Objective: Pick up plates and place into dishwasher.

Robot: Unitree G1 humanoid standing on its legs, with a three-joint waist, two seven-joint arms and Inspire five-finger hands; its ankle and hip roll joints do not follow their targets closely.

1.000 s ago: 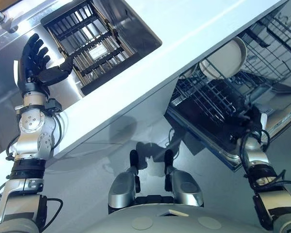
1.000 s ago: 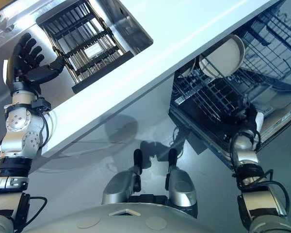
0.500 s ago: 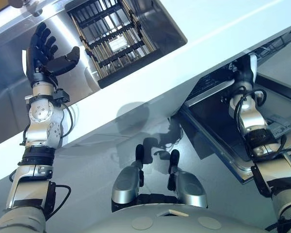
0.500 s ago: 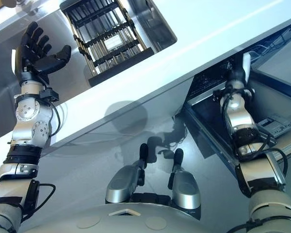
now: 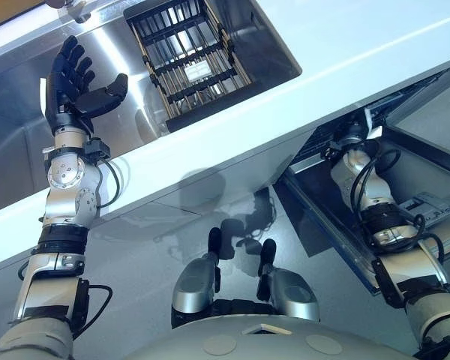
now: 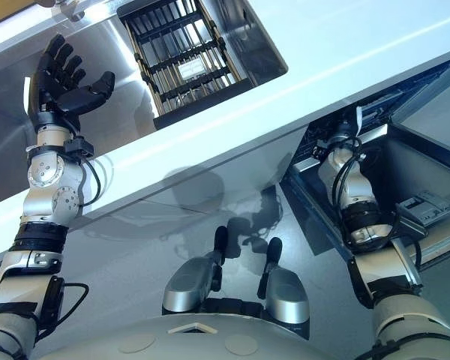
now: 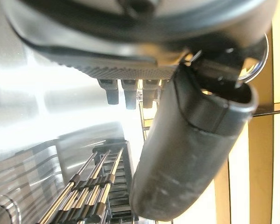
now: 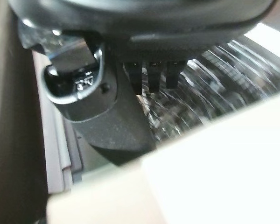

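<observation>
**Dishwasher rack pushed home**

Eye views: the dishwasher rack (image 8: 219, 65), drawn out a second ago with plates standing in it, has been slid under the tabletop (image 5: 345, 37) by the right robot hand (image 5: 351, 136). The plates are judged loaded.

Left wrist view: the left robot hand (image 5: 71, 79) is held open and empty above the sink rack (image 5: 191, 56).

Right wrist view: straight fingers (image 8: 149, 74) are seen, with nothing held.

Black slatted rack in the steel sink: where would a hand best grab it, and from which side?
The black slatted rack sits sunk in the steel sink, whose walls block its sides. So probably come from above and grip the black end rail nearest the white counter.
</observation>
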